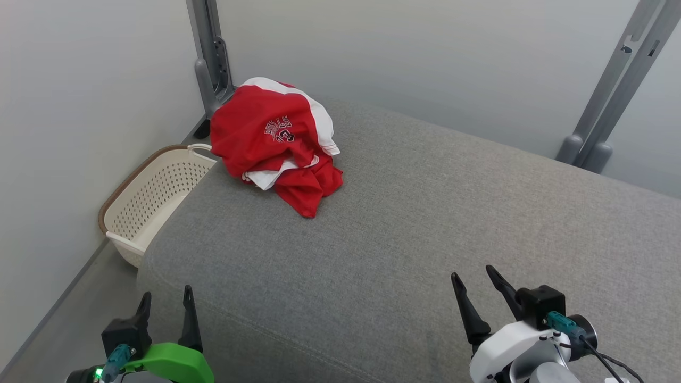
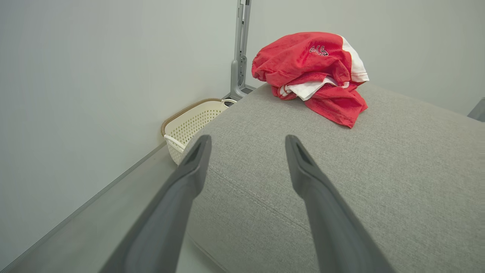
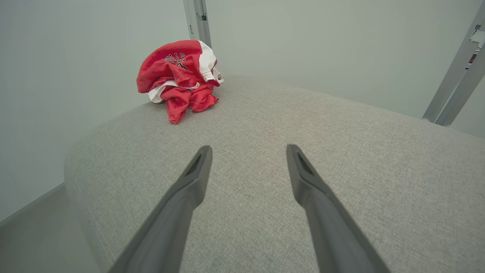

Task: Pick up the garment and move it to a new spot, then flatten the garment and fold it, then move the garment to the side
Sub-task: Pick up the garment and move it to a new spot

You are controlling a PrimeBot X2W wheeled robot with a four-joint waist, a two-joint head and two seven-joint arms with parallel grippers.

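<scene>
The left tool [image 1: 166, 293], two long dark fingers on a green mount, hangs spread wide and holding nothing over the near left edge of the grey upholstered cushion [image 1: 425, 213]. The right tool [image 1: 472, 273], on a white wrist, is likewise splayed and empty above the cushion's near right part. Both are well apart from the crumpled red-and-white jersey garment [image 1: 271, 143], which sits heaped at the cushion's far left corner, close to the edge.

That position is probably the main hazard. A sideways nudge during the approach could tip the heap over the edge, towards the cream perforated plastic basket [image 1: 154, 197] on the floor just beside, or against the grey metal post [image 1: 213, 58] behind it.

The heap is layered, so a pinch may gather several folds at once and lift a knot that will not spread flat. A shallow pinch on one thin layer could slip. Pressing too deep may catch the soft upholstery instead.
</scene>
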